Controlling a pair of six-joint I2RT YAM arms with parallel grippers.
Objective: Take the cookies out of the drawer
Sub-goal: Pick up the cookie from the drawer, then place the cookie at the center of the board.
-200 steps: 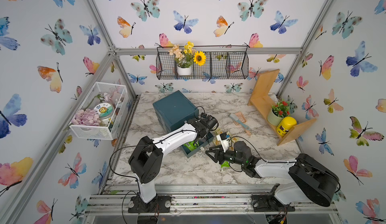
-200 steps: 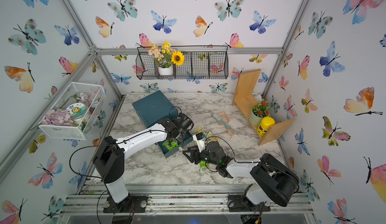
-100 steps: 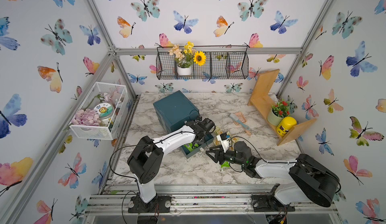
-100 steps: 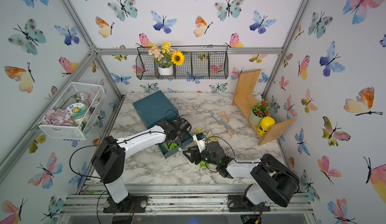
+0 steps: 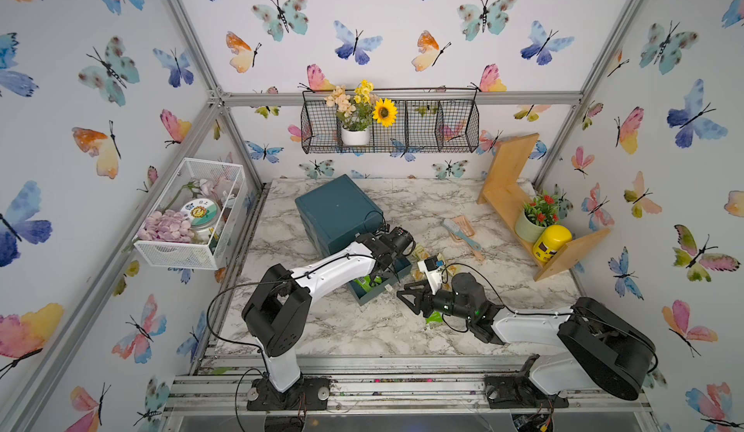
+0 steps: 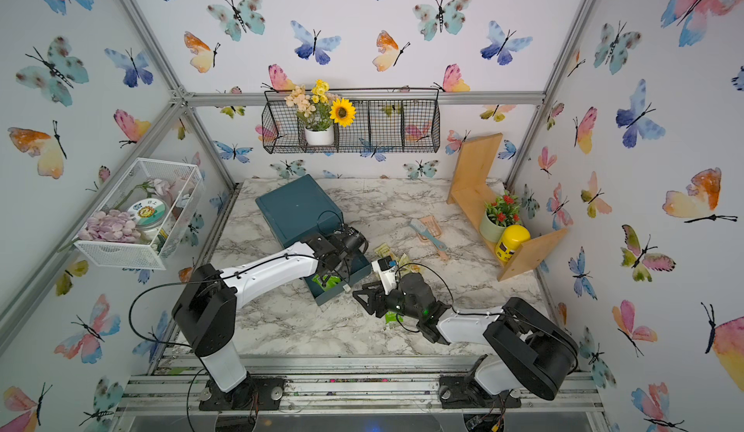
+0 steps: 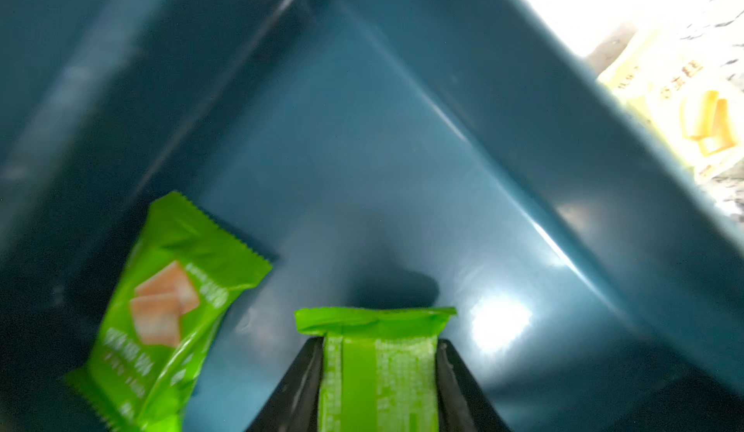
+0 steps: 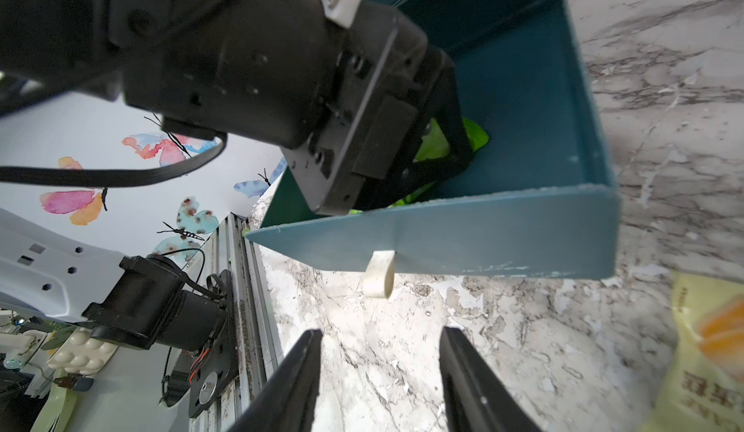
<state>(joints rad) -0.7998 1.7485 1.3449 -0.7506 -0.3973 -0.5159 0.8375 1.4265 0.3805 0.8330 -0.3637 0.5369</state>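
The teal drawer [image 5: 404, 267] [image 8: 483, 232] stands pulled out of its box. My left gripper [image 5: 377, 278] [image 7: 378, 343] reaches down inside it, shut on a bright green cookie packet [image 7: 376, 369]. A second green packet [image 7: 169, 309] lies flat on the drawer floor beside it. Pale yellow cookie packets [image 5: 420, 252] [image 8: 704, 349] lie on the marble just right of the drawer. Another green packet [image 5: 435, 316] lies under my right arm. My right gripper [image 5: 402, 295] [image 8: 380, 333] stands open and holds nothing, low over bare marble in front of the drawer's white pull tab [image 8: 380, 275].
The teal box [image 5: 338, 208] sits behind the drawer. A pink-and-teal brush [image 5: 461, 232] lies to the right. A wooden shelf [image 5: 503, 204] holds a plant pot and a yellow jar [image 5: 551, 243]. A white wire basket [image 5: 189, 216] hangs on the left wall.
My left gripper has gone lower into the drawer and closed on the green packet. The right arm has stayed put.
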